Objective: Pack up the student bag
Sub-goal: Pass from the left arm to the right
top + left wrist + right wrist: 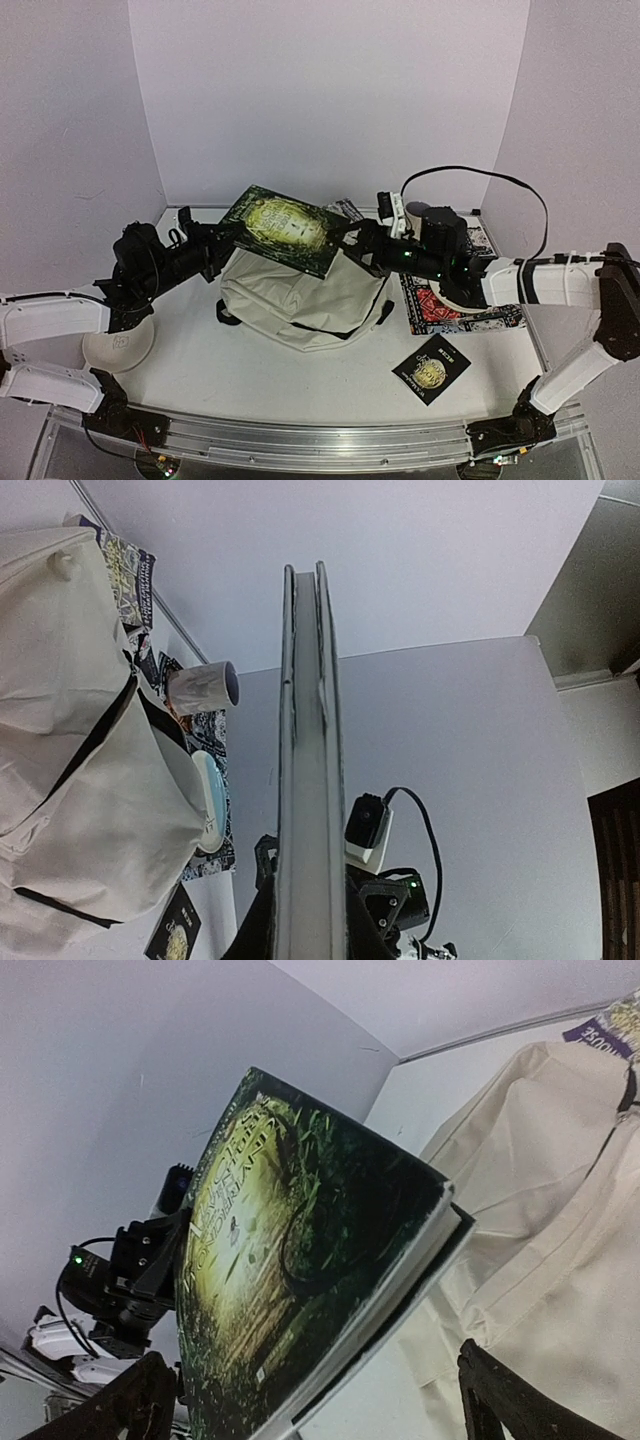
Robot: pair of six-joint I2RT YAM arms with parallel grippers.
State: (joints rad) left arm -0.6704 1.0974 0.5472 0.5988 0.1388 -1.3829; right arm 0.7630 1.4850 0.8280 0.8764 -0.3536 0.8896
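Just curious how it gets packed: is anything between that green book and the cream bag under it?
Nothing visible. The left hand holds the green book up over the student bag; the right hand stands open beside it. Whether the bag's zip is open is unclear.

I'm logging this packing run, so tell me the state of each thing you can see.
green book: held aloft, tilted, above the bag.
left gripper: shut on the green book.
right gripper: open, at the book's other edge.
student bag: lying on the table.
small black book: flat on the table.

Left gripper (224, 236) clamped; right gripper (347, 240) spread wide.
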